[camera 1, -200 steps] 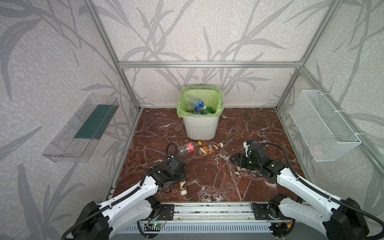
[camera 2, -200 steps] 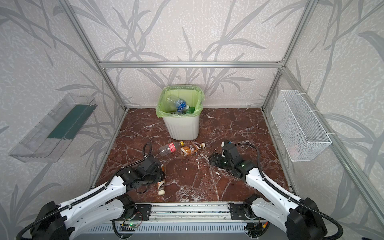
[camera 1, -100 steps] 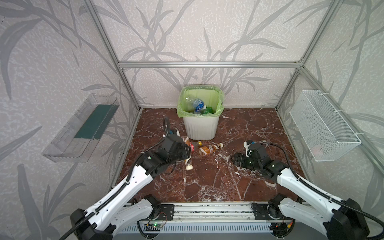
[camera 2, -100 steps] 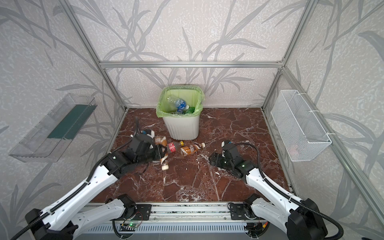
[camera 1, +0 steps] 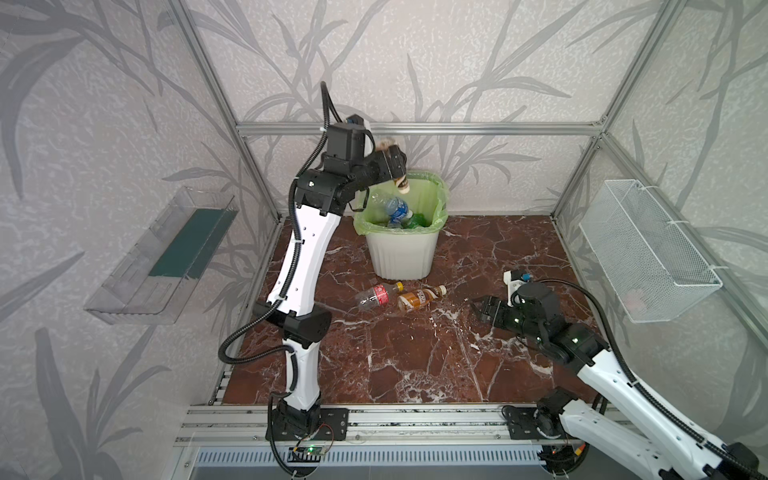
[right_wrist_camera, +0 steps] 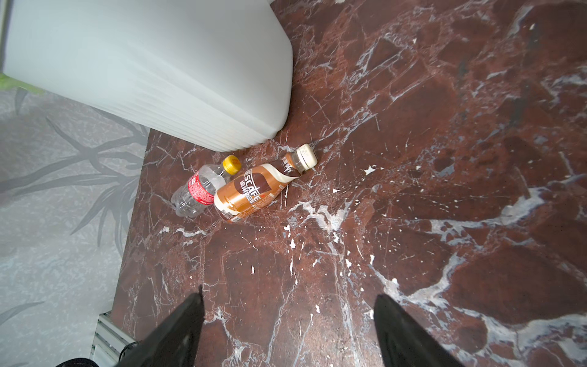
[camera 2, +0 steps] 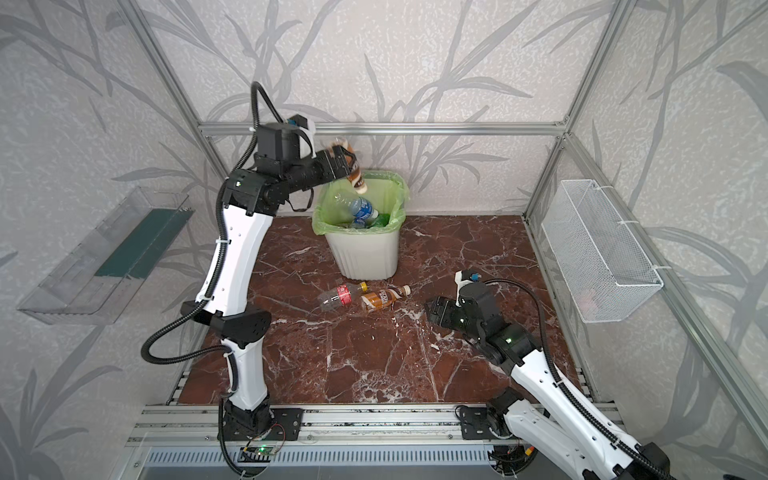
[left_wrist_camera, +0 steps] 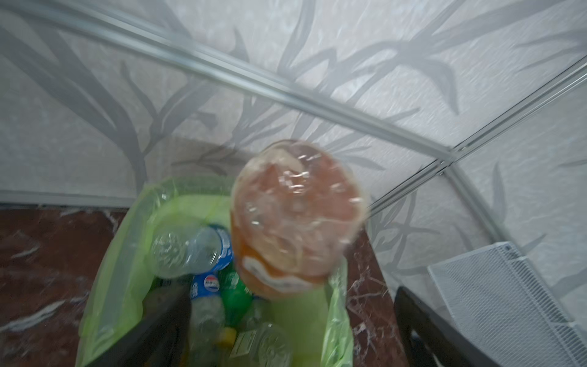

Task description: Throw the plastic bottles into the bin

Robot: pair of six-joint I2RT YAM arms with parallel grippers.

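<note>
My left gripper (camera 1: pixel 391 163) (camera 2: pixel 341 161) hangs over the near-left rim of the bin (camera 1: pixel 401 253) (camera 2: pixel 365 253), a white ribbed bin with a light-green bag. In the left wrist view its jaws (left_wrist_camera: pixel 292 289) stand wide open, and a blurred amber-brown bottle (left_wrist_camera: pixel 295 216) (camera 1: pixel 401 183) (camera 2: pixel 356 176) is just ahead of them, cap down, above the bin's mouth. Several bottles (camera 1: pixel 395 208) (left_wrist_camera: pixel 193 251) lie inside. On the floor in front of the bin lie a red-labelled clear bottle (camera 1: pixel 376 295) (right_wrist_camera: pixel 198 190) and an amber-brown one (camera 1: pixel 419 297) (right_wrist_camera: pixel 254 189). My right gripper (camera 1: pixel 478 309) (right_wrist_camera: pixel 289 311) is open and empty, low, to their right.
A clear plastic tray (camera 1: pixel 166 253) hangs on the left wall and a white wire-mesh basket (camera 1: pixel 648 253) on the right wall. Aluminium frame posts stand at the corners. The floor is red-brown marble (camera 1: pixel 415 357).
My left arm rose from the front-left floor with the amber-brown bottle, swung it over the bin, and its jaws opened. The right arm has barely moved.
</note>
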